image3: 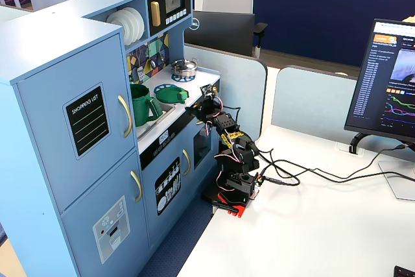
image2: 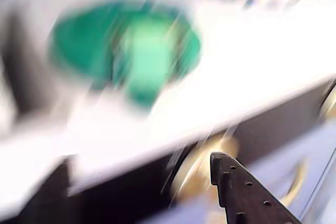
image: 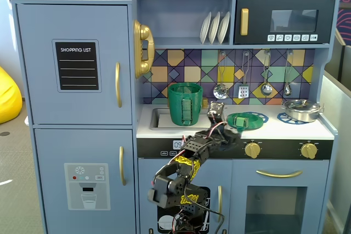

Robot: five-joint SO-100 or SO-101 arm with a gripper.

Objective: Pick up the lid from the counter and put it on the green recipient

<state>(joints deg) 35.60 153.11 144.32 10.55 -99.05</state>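
The green lid (image: 244, 120) lies flat on the white counter (image: 307, 130), over a blue burner ring. The tall green recipient (image: 185, 103) stands to its left in the fixed view, in the sink. My gripper (image: 216, 111) hovers at the counter's front edge between the two, touching neither. The wrist view is blurred by motion: the lid (image2: 131, 51) is a green smear on the counter (image2: 252, 61). Two dark fingers show at the bottom with nothing against their tips. From the side, the gripper (image3: 198, 109) sits just off the counter edge near the lid (image3: 172, 94) and the recipient (image3: 139, 103).
A shiny steel pot (image: 300, 109) stands on the right burner ring. Gold knobs (image: 252, 149) line the dark panel below the counter. Utensils (image: 244, 89) hang on the tiled back wall under a shelf. A desk with a monitor (image3: 389, 82) lies beside the arm's base.
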